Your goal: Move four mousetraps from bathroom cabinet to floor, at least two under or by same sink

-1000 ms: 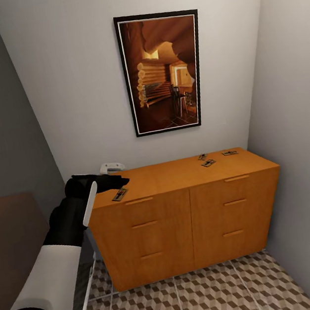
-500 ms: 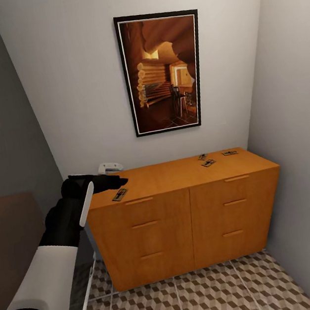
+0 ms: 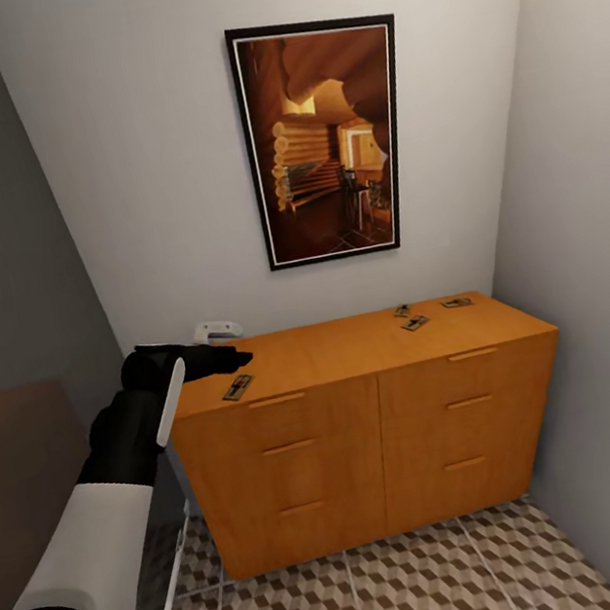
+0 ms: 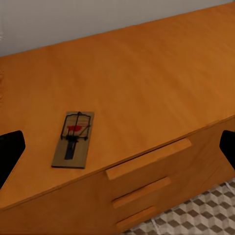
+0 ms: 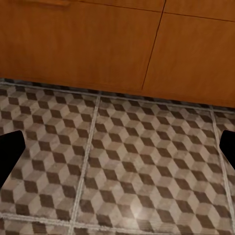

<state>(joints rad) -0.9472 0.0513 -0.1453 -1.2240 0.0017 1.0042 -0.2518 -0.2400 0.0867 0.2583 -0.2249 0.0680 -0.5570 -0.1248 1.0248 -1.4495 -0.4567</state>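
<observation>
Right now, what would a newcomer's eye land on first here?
The orange cabinet against the far wall, with a dark-framed picture hanging above it. On its top lie four mousetraps: one near the left front edge, just ahead of the left gripper, and three clustered at the back right. Below, the cube-patterned floor stands out.

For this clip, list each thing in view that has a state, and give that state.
Cabinet: drawers all shut.
Near mousetrap: flat on the cabinet top, by the front edge, untouched.
Three far mousetraps: lying on the cabinet top near the wall.
Left pincer: open, above the near mousetrap.
Right pincer: open, empty, over the bathroom floor.
</observation>
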